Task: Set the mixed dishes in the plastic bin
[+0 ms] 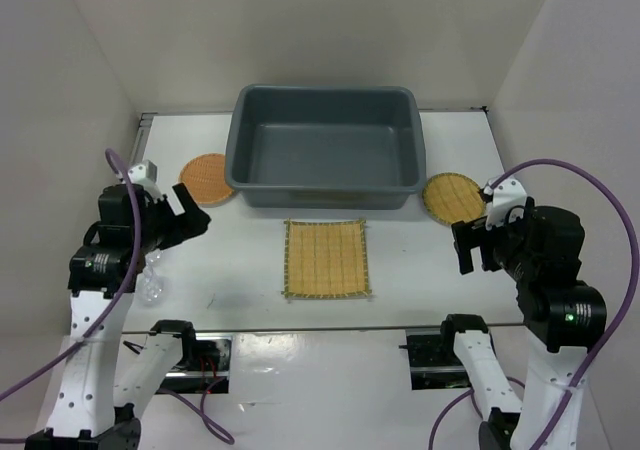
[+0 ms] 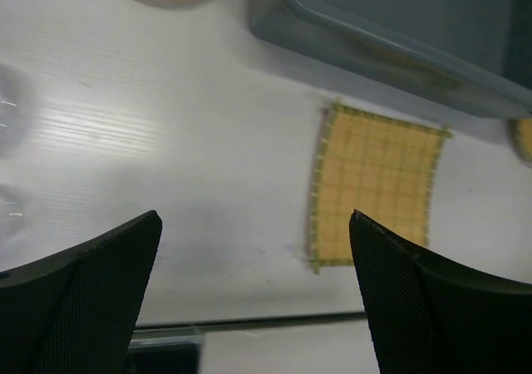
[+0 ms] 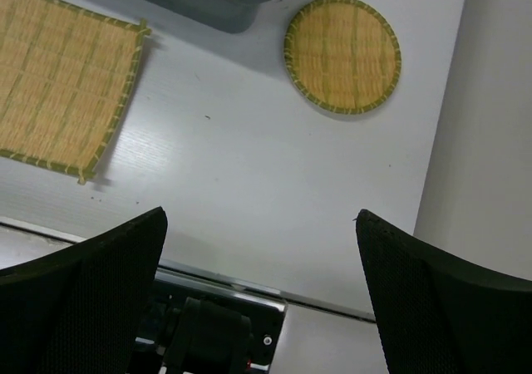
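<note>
The dark grey plastic bin [image 1: 322, 196] stands empty at the back centre. The square tan mat [image 1: 326, 258] lies flat in front of it. The orange-brown round tray [image 1: 208, 178] lies left of the bin, the yellow round tray [image 1: 452, 197] right of it. Two clear glasses [image 1: 152, 287] stand at the left, partly behind my left arm. My left gripper [image 1: 190, 215] hangs open and empty above the table near the orange tray. My right gripper [image 1: 470, 248] hangs open and empty just in front of the yellow tray. The left wrist view shows the mat [image 2: 378, 183] and the bin [image 2: 399, 41]. The right wrist view shows the yellow tray [image 3: 342, 54] and the mat [image 3: 58, 83].
White walls close in the table on the left, back and right. The table's front edge with the arm bases [image 1: 190, 345] runs along the bottom. A blurred glass [image 2: 10, 108] shows at the left edge of the left wrist view.
</note>
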Available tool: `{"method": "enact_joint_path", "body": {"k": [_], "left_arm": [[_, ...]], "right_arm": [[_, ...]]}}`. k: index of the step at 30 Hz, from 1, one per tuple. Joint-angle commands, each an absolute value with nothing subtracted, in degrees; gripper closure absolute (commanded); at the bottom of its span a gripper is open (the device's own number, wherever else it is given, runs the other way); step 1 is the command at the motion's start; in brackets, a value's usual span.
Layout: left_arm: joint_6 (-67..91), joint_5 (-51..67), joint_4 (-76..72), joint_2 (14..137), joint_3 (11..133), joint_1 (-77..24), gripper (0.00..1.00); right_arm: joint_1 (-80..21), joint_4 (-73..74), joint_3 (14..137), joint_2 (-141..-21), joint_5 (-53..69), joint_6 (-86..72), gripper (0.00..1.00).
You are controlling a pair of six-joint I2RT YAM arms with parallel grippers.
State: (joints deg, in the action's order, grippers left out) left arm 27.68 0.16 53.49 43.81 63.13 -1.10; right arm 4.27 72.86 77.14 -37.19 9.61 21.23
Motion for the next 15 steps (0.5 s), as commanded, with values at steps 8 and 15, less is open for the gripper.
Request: {"method": "enact_joint_path", "body": {"k": [8, 15], "left_arm": [[42.55, 22.24, 30.85, 50.18, 43.6, -5.89, 0.0], [42.44, 23.9, 23.48, 58.61, 39.64, -8.53, 0.0]], "right_arm": [[2.55, 64.52, 70.34, -41.3, 26.53, 30.32, 0.43], [-3.06, 51.35, 62.59, -50.62, 28.47, 37.43, 1.0]]}}
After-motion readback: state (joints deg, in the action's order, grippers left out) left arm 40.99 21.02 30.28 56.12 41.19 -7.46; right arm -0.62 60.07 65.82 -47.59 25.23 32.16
